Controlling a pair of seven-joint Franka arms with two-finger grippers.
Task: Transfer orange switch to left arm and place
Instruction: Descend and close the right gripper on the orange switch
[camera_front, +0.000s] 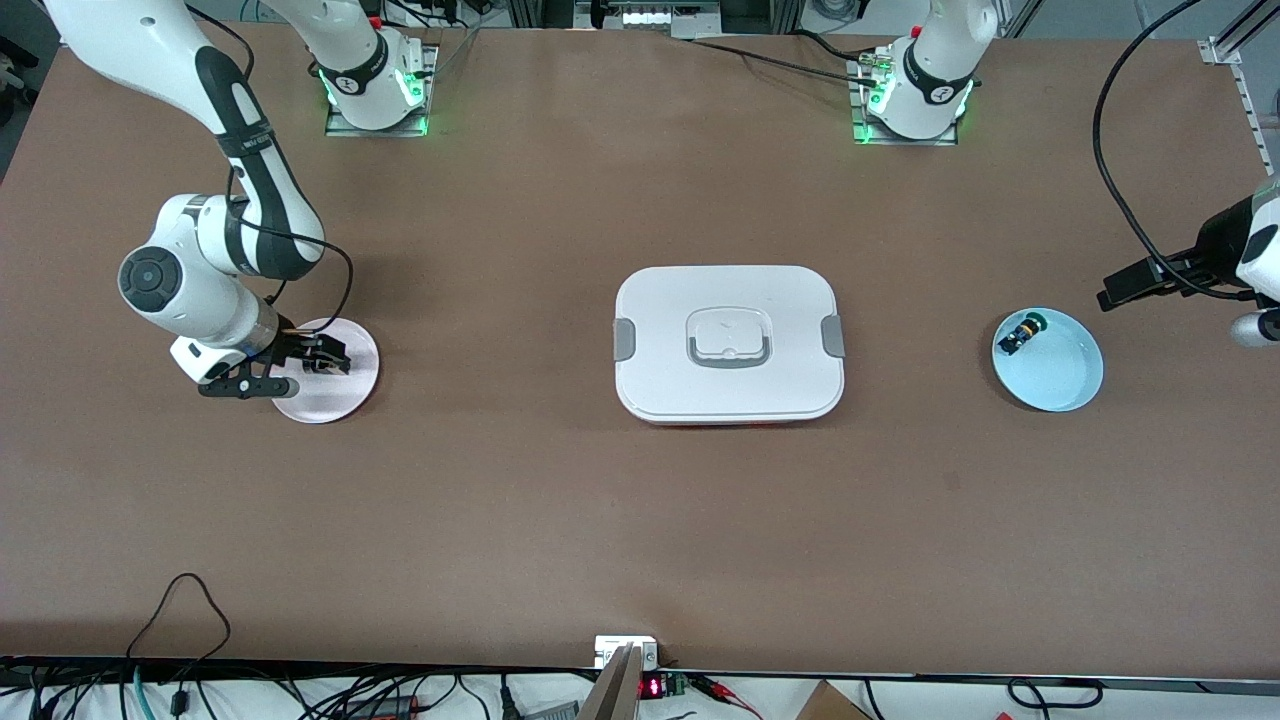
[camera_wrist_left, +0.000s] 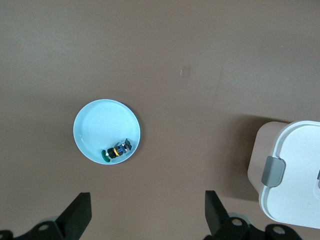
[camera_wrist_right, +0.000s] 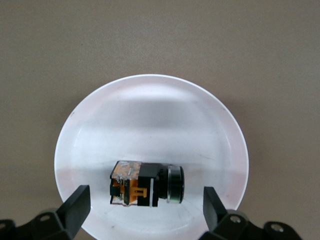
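On brown counter (camera_front: 560, 500): white box (camera_front: 729, 342) central; right end effector (camera_wrist_right: 145, 210) agape astride orange switch (camera_wrist_right: 146, 183) on pink plate (camera_front: 352, 397); left end effector (camera_wrist_left: 147, 217) agape, empty, over counter near blue plate (camera_wrist_left: 95, 125).

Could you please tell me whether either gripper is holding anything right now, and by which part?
Nothing is held: the right gripper hangs open over the orange switch; the left gripper is open too.

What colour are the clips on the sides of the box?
Grey, on a white box; one clip sits at each short end. The front view shows them best.
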